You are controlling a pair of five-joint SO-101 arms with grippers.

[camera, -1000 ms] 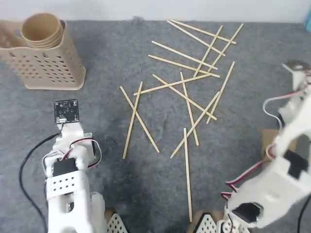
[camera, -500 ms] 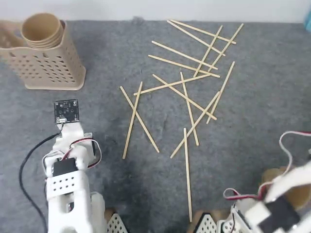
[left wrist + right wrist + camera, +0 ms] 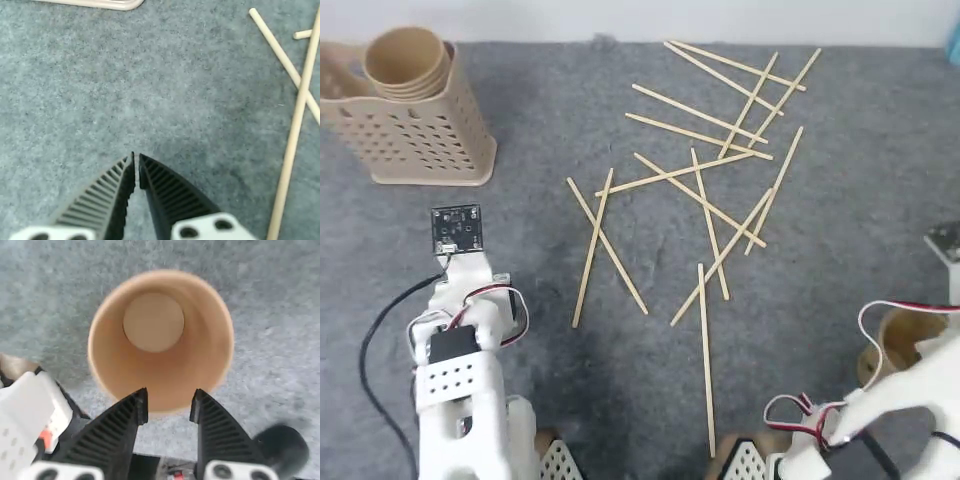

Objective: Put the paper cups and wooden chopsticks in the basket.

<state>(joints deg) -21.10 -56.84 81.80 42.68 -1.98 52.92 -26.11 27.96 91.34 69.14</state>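
Note:
A brown paper cup (image 3: 160, 340) stands upright on the grey carpet at the front right (image 3: 910, 345). My right gripper (image 3: 167, 397) hangs open just above its near rim, one finger to each side. Several wooden chopsticks (image 3: 705, 190) lie scattered across the middle of the carpet. The beige basket (image 3: 415, 145) at the back left holds a stack of paper cups (image 3: 408, 60). My left gripper (image 3: 136, 167) is shut on nothing, low over bare carpet at the front left, with two chopsticks (image 3: 295, 125) off to its side.
The left arm (image 3: 460, 380) stands at the front left, the right arm (image 3: 880, 410) at the front right corner. The basket's bottom edge (image 3: 100, 4) shows ahead of the left gripper. Open carpet lies between the basket and the chopsticks.
The right arm has drawn back from the far right side to the front right corner, and the paper cup beneath it has come into sight. The left arm has not moved.

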